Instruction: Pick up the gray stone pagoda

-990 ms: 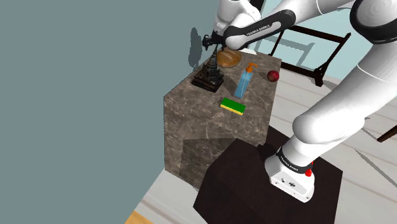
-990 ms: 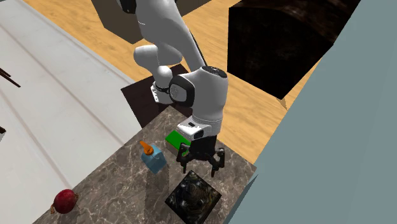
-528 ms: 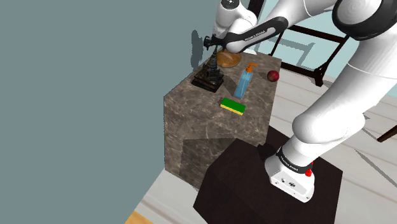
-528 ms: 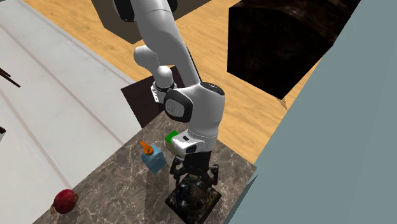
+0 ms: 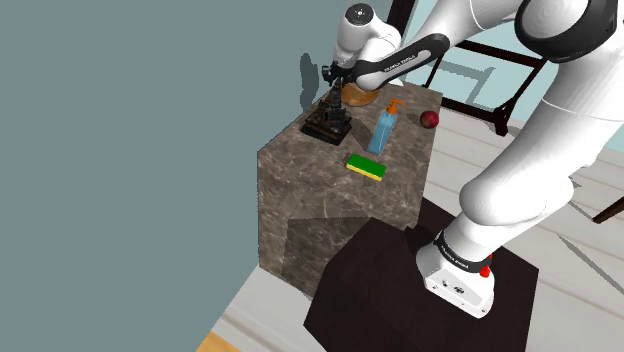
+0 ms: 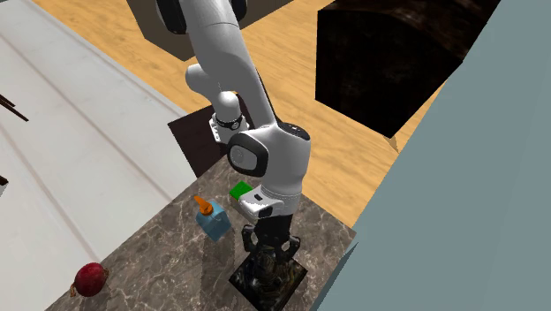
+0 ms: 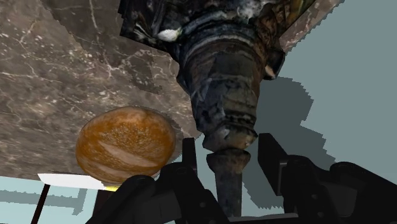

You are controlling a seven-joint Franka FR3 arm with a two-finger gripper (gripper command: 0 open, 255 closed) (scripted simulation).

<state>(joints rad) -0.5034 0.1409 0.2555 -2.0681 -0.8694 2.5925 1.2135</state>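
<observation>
The dark grey stone pagoda stands on its square base near the wall-side corner of the marble-topped block. My black gripper reaches level to it from the side and is still open around the pagoda's upper spire. In the second exterior view the gripper is at the top of the pagoda, whose base rests on the block. In the wrist view the pagoda runs up between the fingers of the gripper, which stand open on both sides of its narrow top.
A brown round loaf of bread lies just behind the pagoda. A blue soap bottle with an orange pump, a green and yellow sponge and a red onion share the top. A grey-teal wall runs close beside the pagoda.
The gripper has moved in to the pagoda's top and its fingers are now around the spire but not shut on it. The pagoda has not moved.
</observation>
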